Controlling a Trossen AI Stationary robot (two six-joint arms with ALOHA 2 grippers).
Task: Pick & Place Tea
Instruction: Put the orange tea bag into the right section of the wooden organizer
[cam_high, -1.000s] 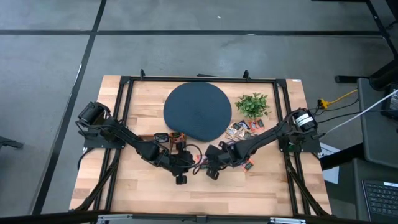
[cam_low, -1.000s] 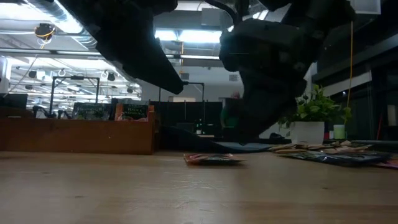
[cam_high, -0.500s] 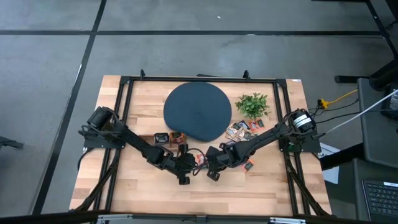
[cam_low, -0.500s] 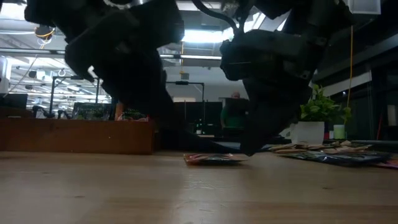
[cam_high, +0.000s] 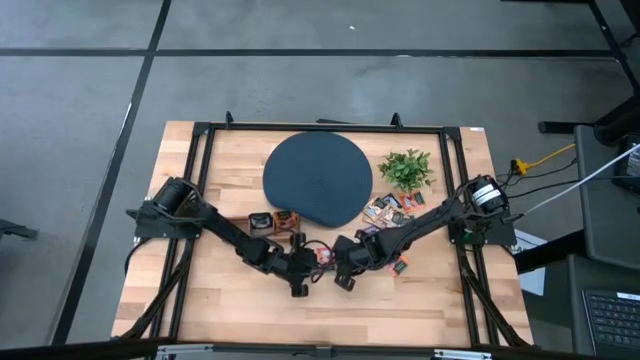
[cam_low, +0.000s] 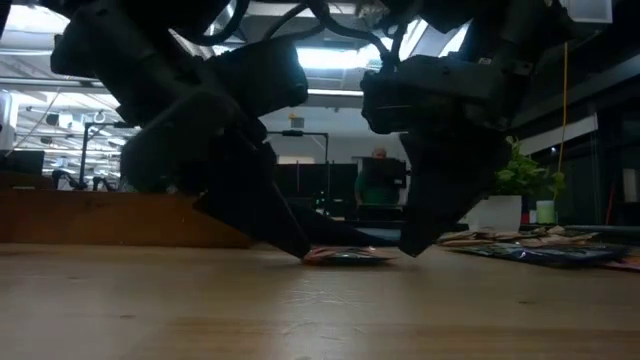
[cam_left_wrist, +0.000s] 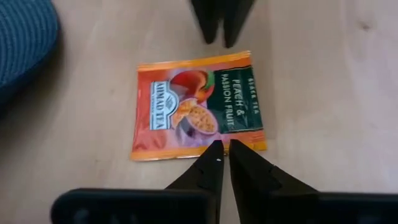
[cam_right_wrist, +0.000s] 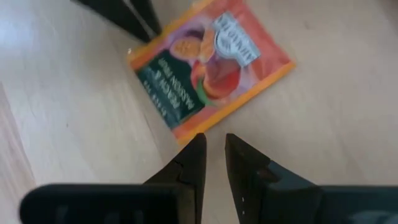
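Note:
One orange-red tea sachet (cam_left_wrist: 196, 106) lies flat on the wood between my two grippers; it also shows in the high view as the sachet (cam_high: 322, 256). My left gripper (cam_left_wrist: 225, 148) is shut, and its tips are down at one edge of this sachet. My right gripper (cam_right_wrist: 213, 142) faces it from the opposite side. Its fingers stand a narrow gap apart, just short of the sachet's orange border (cam_right_wrist: 205, 121), with nothing between them. In the low view the left gripper (cam_low: 300, 250) and the right gripper (cam_low: 415, 245) flank the sachet (cam_low: 345, 256). My left gripper sets its shut fingertips (cam_left_wrist: 214, 152) on the orange border (cam_left_wrist: 205, 149) at the middle of one sachet edge. The fingers slant down from the table's left. The sachet lies flat on the table.
The round dark disc (cam_high: 317, 180) lies behind the grippers, with the small green plant (cam_high: 405, 168) to its right. A heap of tea sachets (cam_high: 390, 208) lies below the plant, two more (cam_high: 272, 221) sit left of the disc, and one (cam_high: 400, 266) lies by the right arm.
My left gripper has come down from above the table to the sachet's edge, and its tips are now at table level. The sachet has stayed where it was.

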